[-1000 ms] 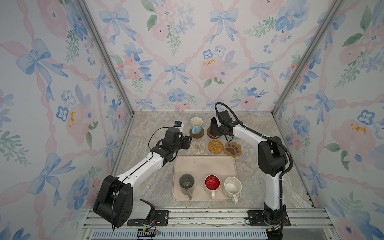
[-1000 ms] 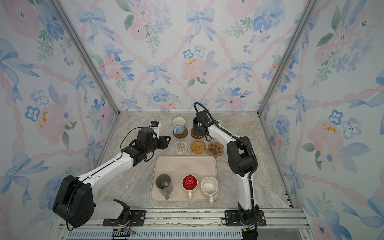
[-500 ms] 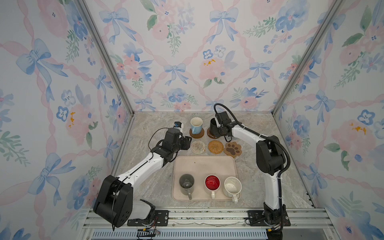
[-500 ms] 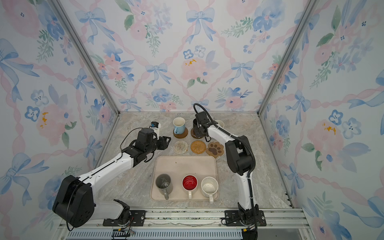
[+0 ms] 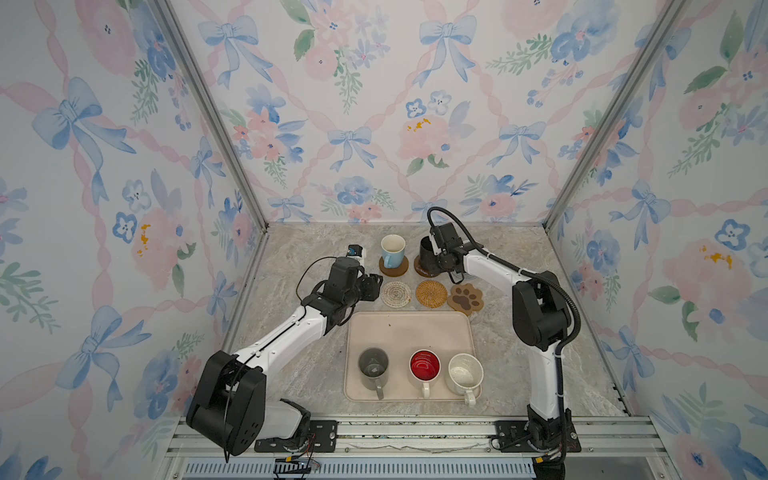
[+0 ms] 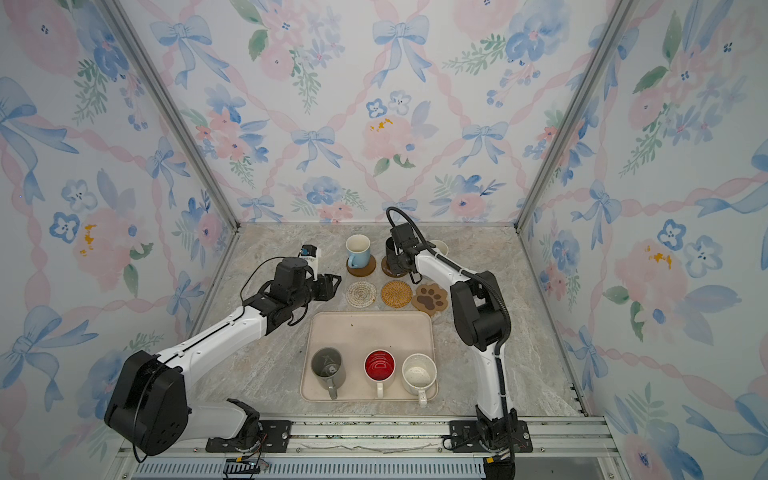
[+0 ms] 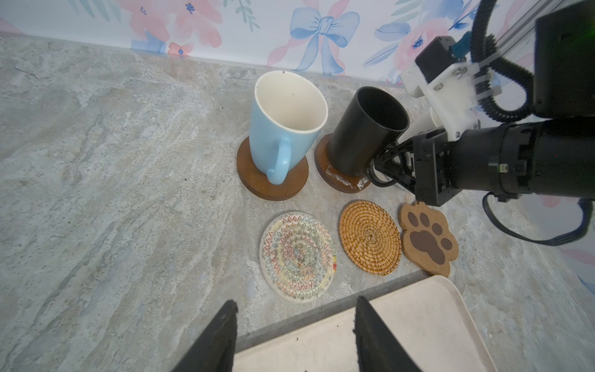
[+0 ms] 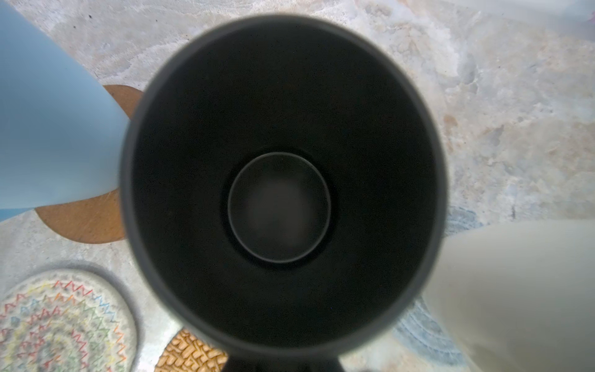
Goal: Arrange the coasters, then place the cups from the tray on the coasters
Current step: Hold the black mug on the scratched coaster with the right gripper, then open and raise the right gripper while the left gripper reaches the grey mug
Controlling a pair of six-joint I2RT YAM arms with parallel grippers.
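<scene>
The black cup stands on the glossy dark-brown coaster at the back, and my right gripper is shut on its handle side. The right wrist view looks straight down into that cup. To its left the light blue cup sits on the plain brown coaster. A cream cup stands behind the right arm on the grey-blue coaster. In front lie the bare crochet, rattan and paw coasters. My left gripper hovers open over the tray's far left corner.
The beige tray holds a grey cup, a white cup with a red inside and a speckled cream cup along its near edge. Patterned walls close in the back and both sides.
The right arm's elbow has shifted very slightly to the left. The black cup, both grippers and the left arm stay where they were.
</scene>
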